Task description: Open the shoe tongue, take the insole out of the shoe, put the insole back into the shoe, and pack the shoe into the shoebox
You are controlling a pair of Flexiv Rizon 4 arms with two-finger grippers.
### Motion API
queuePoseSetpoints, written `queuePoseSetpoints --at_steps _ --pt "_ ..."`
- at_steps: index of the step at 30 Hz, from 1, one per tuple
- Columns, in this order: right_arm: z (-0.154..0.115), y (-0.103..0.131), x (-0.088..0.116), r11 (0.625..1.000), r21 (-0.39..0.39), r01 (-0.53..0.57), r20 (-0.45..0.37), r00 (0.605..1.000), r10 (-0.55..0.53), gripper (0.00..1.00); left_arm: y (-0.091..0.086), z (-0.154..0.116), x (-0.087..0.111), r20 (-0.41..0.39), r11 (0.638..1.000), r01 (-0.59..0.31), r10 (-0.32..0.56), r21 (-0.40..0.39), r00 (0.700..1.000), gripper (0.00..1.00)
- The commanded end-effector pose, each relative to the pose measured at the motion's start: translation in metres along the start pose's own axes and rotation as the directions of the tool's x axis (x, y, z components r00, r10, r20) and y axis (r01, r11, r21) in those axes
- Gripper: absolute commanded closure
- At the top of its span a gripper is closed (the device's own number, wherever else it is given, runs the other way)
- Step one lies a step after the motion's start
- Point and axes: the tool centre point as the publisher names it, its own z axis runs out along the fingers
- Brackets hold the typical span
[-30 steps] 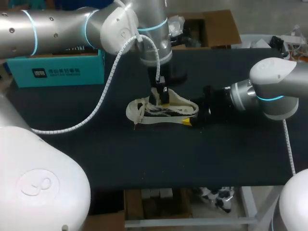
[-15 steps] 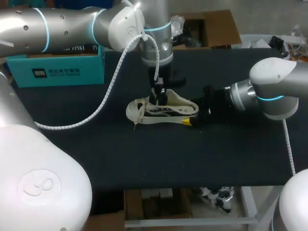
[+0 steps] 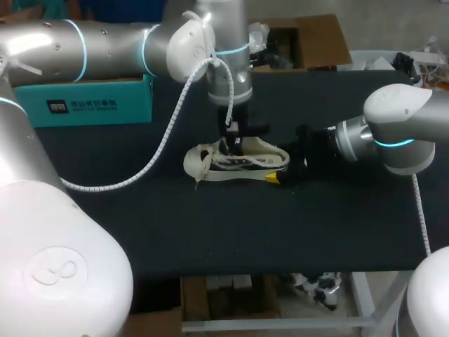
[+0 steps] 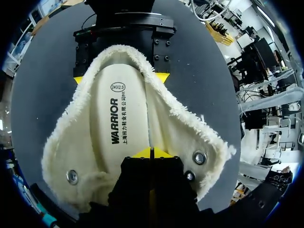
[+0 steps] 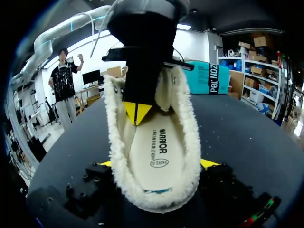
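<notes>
Clamping shoe [image 5: 189, 137] heel: right jaws; left jaws inside.

The shoe [image 3: 210, 160] lies on the table [image 3: 210, 232], insole [image 4: 118, 118] in it, right hand [image 5: 157, 164] at its heel (shoebox [image 3: 91, 105] behind-left).

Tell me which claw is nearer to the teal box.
Left. The left claw hangs over the middle of the shoe; the right claw clamps its heel end, farther from the teal box.

Dark lettering marks the insole [image 4: 118, 123], pale lettering the teal shoebox [image 3: 77, 105]
</notes>
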Motion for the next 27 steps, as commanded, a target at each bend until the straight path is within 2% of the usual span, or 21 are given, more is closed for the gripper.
queuePoseSetpoints --at_steps 1,3,5,11,17,22,25,27 --pt "0.001 -0.004 -0.004 1.0 -0.004 0.0 -0.003 1.0 0.0 1.0 -0.002 0.006 0.009 0.034 1.0 0.01 -0.01 -0.005 0.999 1.0" --pt "0.001 -0.004 -0.004 1.0 -0.004 0.0 -0.003 1.0 0.0 1.0 -0.002 0.006 0.011 0.038 1.0 0.011 -0.011 -0.003 0.999 0.94" --pt "0.001 -0.004 -0.004 1.0 -0.004 0.0 -0.003 1.0 0.0 1.0 -0.001 0.006 0.012 0.046 1.0 0.012 -0.011 -0.006 0.999 0.78" --pt "0.001 -0.004 -0.004 1.0 -0.004 0.0 -0.003 1.0 0.0 1.0 -0.001 0.004 0.013 0.053 1.0 0.023 -0.023 -0.01 0.998 0.69" --pt "0.001 -0.004 -0.004 1.0 -0.004 0.0 -0.003 1.0 0.0 1.0 -0.003 0.017 0.013 0.097 0.999 0.048 -0.046 -0.02 0.994 0.71" --pt "0.001 -0.004 -0.004 1.0 -0.004 0.0 -0.003 1.0 0.0 1.0 0.001 0.036 0.01 0.177 0.996 0.082 -0.077 -0.02 0.981 0.71" --pt "0.001 -0.004 -0.004 1.0 -0.004 0.0 -0.003 1.0 0.0 1.0 0.005 0.046 0.004 0.205 0.996 0.082 -0.077 -0.018 0.976 0.74" --pt "0.001 -0.004 -0.004 1.0 -0.004 0.0 -0.003 1.0 0.0 1.0 0.008 0.051 -0.003 0.233 0.995 0.096 -0.09 -0.014 0.968 0.72"
